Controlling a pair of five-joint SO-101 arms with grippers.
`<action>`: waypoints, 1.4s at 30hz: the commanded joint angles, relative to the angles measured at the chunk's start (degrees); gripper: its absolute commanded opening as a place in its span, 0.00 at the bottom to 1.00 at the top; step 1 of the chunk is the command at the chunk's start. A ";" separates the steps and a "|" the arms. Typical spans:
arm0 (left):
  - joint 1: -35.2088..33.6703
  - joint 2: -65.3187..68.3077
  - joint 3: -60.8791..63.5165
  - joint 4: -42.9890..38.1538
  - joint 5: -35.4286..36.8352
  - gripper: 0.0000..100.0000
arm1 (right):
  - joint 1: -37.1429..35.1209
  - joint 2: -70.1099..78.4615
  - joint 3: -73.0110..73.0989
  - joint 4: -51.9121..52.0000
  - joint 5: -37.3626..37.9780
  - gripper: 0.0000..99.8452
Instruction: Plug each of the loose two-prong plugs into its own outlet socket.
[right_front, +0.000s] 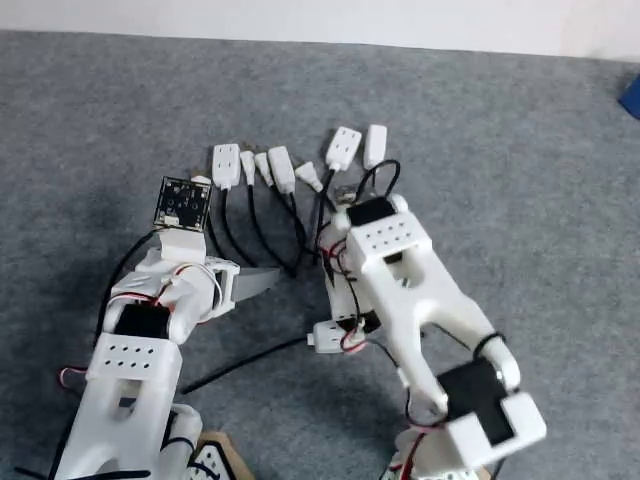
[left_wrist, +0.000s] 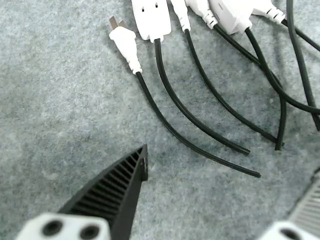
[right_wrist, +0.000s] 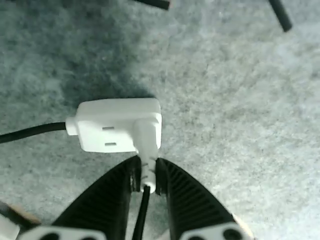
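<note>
Tools, two. Left tool (left_wrist: 227, 170): fingers spread wide, holding nothing, above the grey worktop (right_front: 520, 200). One loose plug (left_wrist: 122, 42), white with two bare prongs and a black cord, lies at the left end of a fan of four white sockets (right_front: 226, 165). Right tool (right_wrist: 146, 175): nearly closed, pinching the collar of a seated plug (right_wrist: 147, 132) in a fifth socket (right_wrist: 112, 125), apart from the fan.

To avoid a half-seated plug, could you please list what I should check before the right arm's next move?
1. Right gripper shut on the plug: ok.
2. Plug against the socket: ok.
3. Plug fully seated: cannot tell.
4. Left gripper open, empty: ok.
5. All plugs in: not ok; a loose plug lies on the carpet.
</note>
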 joint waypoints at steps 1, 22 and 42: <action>-0.13 -0.40 -0.13 -1.05 0.18 0.46 | -0.31 0.75 5.49 -7.87 -0.70 0.01; 1.54 -0.31 -0.13 -0.88 0.09 0.46 | -0.31 -17.01 -12.00 15.43 4.66 0.28; 25.98 -0.13 -10.68 21.01 -15.56 0.46 | 36.97 -16.66 -41.01 16.57 15.12 0.29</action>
